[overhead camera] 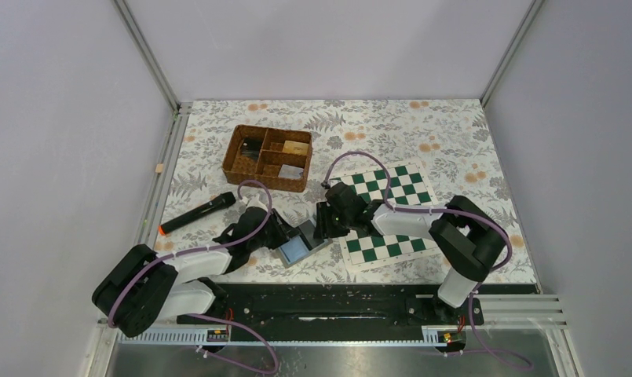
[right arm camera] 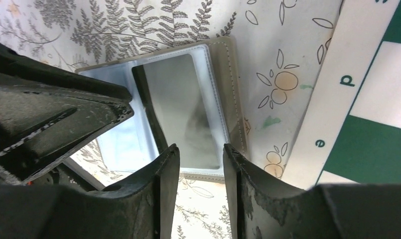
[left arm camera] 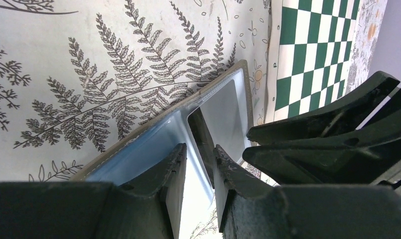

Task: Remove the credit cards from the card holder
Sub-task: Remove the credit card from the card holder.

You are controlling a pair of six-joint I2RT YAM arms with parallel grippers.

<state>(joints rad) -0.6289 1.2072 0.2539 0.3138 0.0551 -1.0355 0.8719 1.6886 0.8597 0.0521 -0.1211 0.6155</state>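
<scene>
only the top view shows the wicker basket [overhead camera: 257, 182], upper left of the card holder [overhead camera: 297, 250], which lies open at centre frame between both grippers. only the right wrist view shows the chessboard [right arm camera: 387, 144] margin letter "e". the right gripper [right arm camera: 200, 149] has its jaws spread and empty. the left gripper [left arm camera: 199, 149] has its jaws narrowly apart, and i cannot tell whether they grip anything.

"d", "e" on chessboard [right arm camera: 377, 144] border (rotated)

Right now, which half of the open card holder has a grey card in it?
The half nearer the chessboard: a grey card shows behind its clear pocket. The other half, by the left gripper, looks plain light blue.
</scene>
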